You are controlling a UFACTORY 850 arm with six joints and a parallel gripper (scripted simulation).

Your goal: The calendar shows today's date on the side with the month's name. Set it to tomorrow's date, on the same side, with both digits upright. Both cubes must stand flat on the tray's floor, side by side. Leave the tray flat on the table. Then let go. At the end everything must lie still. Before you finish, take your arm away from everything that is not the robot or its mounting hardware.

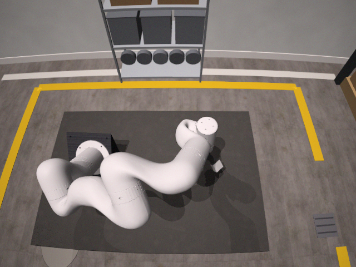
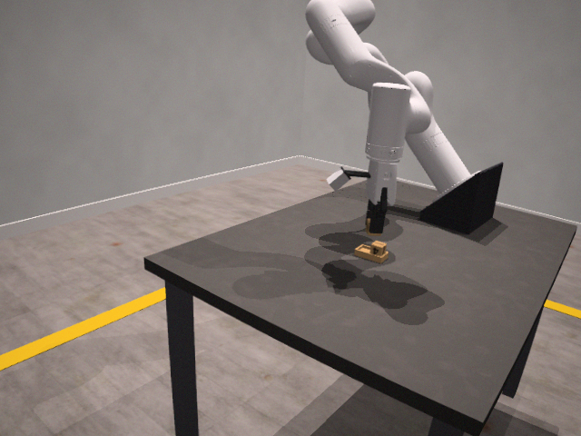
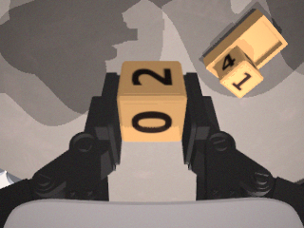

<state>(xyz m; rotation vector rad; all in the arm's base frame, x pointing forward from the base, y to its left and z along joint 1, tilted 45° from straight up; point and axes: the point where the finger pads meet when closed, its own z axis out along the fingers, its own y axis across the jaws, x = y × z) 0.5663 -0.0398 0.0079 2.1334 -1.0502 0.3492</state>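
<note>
While the end effector [image 3: 152, 128] is clamped on one wooden cube [image 3: 151, 102], it hangs low over the counter [image 2: 281, 300], a little apart from the tray [image 2: 370, 252]. In the wrist view the held cube shows a 2 on the face that looks away and a 0 on the face nearer to the camera; both fingers press flat on its two side faces. The tray lies flat on the counter, up and to the right in this view, and it is turned at an angle to the end effector. The second cube [image 3: 242, 79] stands in one end of the tray and shows a 1 and a 4; the place beside it is free. I cannot read the month's name from here, so I cannot tell which side is the front.

To do this step well, I think the held cube must first be turned so that the wanted digit faces the month side and stands upright. The wrist should also rotate until the cube's edges are parallel to the tray's walls. Then it should come straight down into the free place, just beside the other cube, without pushing it or the tray. The fingers should open only when the cube rests flat on the floor of the tray.
</note>
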